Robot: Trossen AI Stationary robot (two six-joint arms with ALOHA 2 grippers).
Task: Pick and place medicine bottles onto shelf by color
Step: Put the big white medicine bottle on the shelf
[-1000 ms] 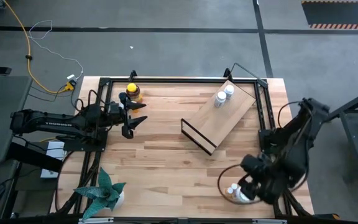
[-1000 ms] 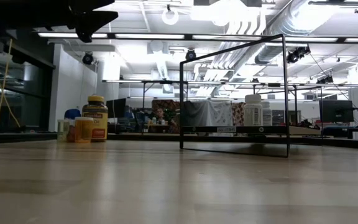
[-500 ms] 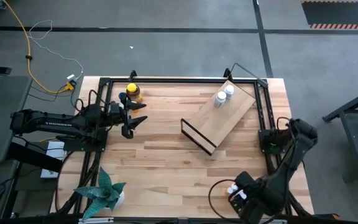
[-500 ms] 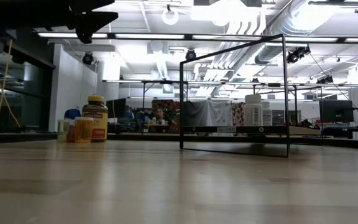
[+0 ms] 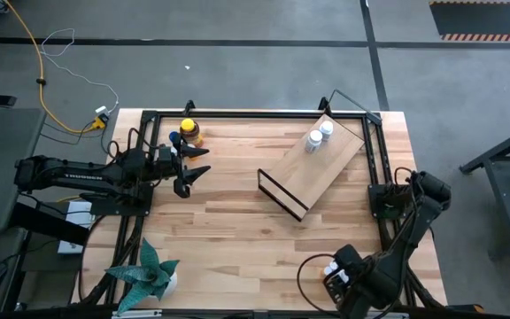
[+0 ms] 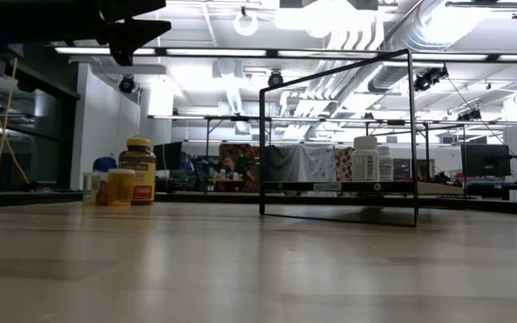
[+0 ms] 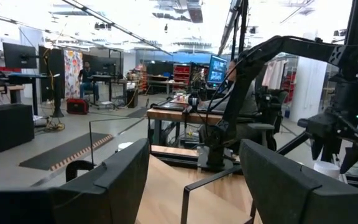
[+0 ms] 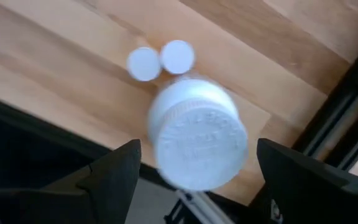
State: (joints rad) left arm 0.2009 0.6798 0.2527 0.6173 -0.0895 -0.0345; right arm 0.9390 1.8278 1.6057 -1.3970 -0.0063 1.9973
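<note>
Since a second ago, the right arm has swung down toward the near right corner of the table and now sits almost where it was half a second ago. The right gripper [image 5: 342, 282] hangs over a big white bottle [image 8: 197, 132], with its fingers [image 8: 114, 171] spread wide on both sides of the cap and holding nothing. Just past that bottle stand two small white bottles [image 8: 161, 60], touching each other. All three are near the table edge.

Farther off, in the middle of the table [image 5: 228, 221], is the shelf [image 5: 312, 173], a light wooden board with a dark strip at one end. Two white bottles [image 5: 319, 135] stand on its far end, side by side.

Well across the table, the left gripper [image 5: 195, 165] waits up in the air with its fingers [image 7: 114, 180] apart and empty. Just beside it stands an amber bottle [image 5: 189, 130] with a yellow cap, and a blue bottle [image 5: 175, 138] next to that.
</note>
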